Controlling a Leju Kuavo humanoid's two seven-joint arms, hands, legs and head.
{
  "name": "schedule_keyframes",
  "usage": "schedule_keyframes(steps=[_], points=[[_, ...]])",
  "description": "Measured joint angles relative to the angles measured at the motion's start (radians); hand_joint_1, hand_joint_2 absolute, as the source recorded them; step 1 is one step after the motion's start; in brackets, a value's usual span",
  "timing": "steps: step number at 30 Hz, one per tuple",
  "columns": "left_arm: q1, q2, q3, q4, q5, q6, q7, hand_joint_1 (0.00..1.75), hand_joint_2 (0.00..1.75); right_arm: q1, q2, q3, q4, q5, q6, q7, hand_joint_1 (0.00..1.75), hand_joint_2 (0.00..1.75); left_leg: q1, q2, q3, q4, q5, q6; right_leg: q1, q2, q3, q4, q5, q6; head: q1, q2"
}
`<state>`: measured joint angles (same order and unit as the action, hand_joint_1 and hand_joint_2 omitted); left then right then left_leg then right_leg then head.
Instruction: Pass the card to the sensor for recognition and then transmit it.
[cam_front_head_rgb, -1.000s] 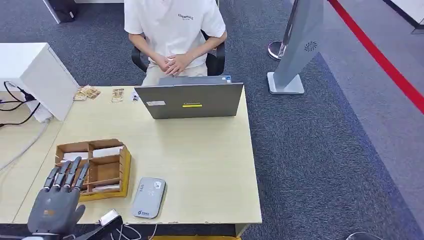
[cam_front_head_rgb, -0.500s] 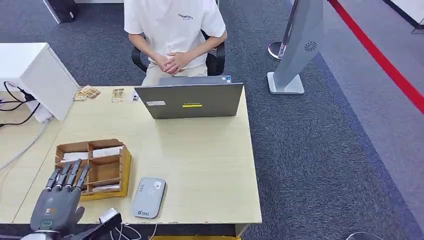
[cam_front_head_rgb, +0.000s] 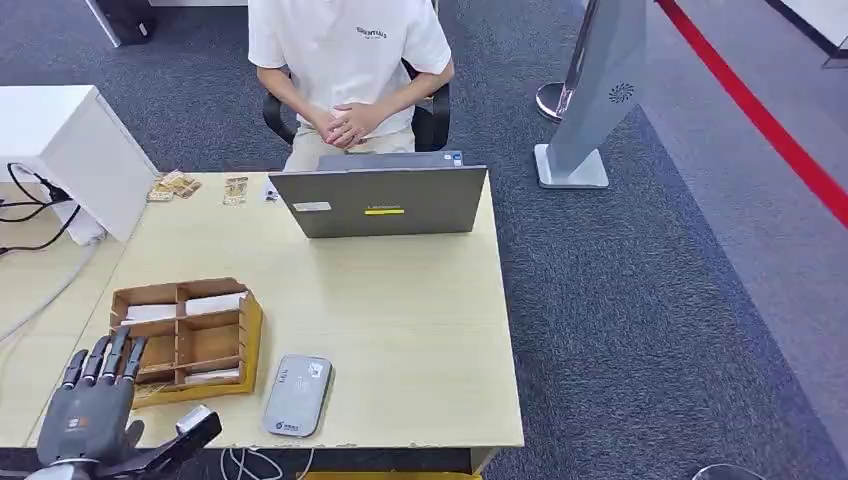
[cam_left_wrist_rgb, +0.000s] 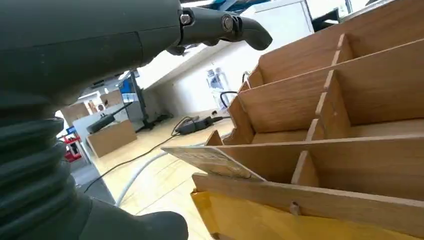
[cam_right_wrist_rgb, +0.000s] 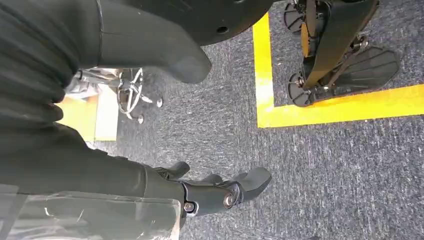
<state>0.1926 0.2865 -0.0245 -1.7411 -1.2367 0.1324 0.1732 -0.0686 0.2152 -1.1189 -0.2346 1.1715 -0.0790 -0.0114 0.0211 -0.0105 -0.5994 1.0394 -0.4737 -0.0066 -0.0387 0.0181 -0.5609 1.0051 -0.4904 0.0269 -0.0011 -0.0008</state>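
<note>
- Grey carpet with a red barrier belt strung above it surrounds your pale wooden desk (cam_front_head_rgb: 400, 320); a person in a white T-shirt (cam_front_head_rgb: 348, 50) sits at its far edge behind an open grey laptop (cam_front_head_rgb: 378, 200).
- Your left hand (cam_front_head_rgb: 92, 405) hovers over the desk's near left corner, fingers straight and spread, holding nothing.
- Just beside those fingertips sits the brown wooden compartment box (cam_front_head_rgb: 190, 335) on its yellow base, near the desk's left edge.
- From the left wrist view you can see a printed card (cam_left_wrist_rgb: 212, 161) lying tilted in the box's nearest compartment, one corner poking out over the wall; the fingers (cam_left_wrist_rgb: 225, 27) are apart from it.
- A grey rounded card sensor (cam_front_head_rgb: 298, 394) lies flat by the desk's near edge, just beside the box.
- Your right hand (cam_right_wrist_rgb: 210, 192) hangs over the carpet, fingers loosely curved with nothing in them.
</note>
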Motion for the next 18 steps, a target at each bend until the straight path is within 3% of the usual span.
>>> schedule_keyframes(steps=[8,18], points=[[-0.006,-0.043,0.067,0.042,-0.034,0.063,-0.023,0.0,1.75,0.0,0.0,0.0,0.0,0.014,0.0,0.0,0.0,1.75,0.0,0.0,0.0,0.0,0.0,0.0,0.0,0.0,0.0,0.0,0.0,0.0,0.0,0.0],[-0.025,-0.081,0.084,0.061,-0.074,0.142,-0.061,0.0,1.75,0.0,0.0,0.005,0.0,0.033,-0.001,-0.002,0.0,1.75,0.0,0.0,0.0,0.0,0.0,0.0,0.0,0.0,0.0,0.0,0.0,0.0,0.0,0.0]])
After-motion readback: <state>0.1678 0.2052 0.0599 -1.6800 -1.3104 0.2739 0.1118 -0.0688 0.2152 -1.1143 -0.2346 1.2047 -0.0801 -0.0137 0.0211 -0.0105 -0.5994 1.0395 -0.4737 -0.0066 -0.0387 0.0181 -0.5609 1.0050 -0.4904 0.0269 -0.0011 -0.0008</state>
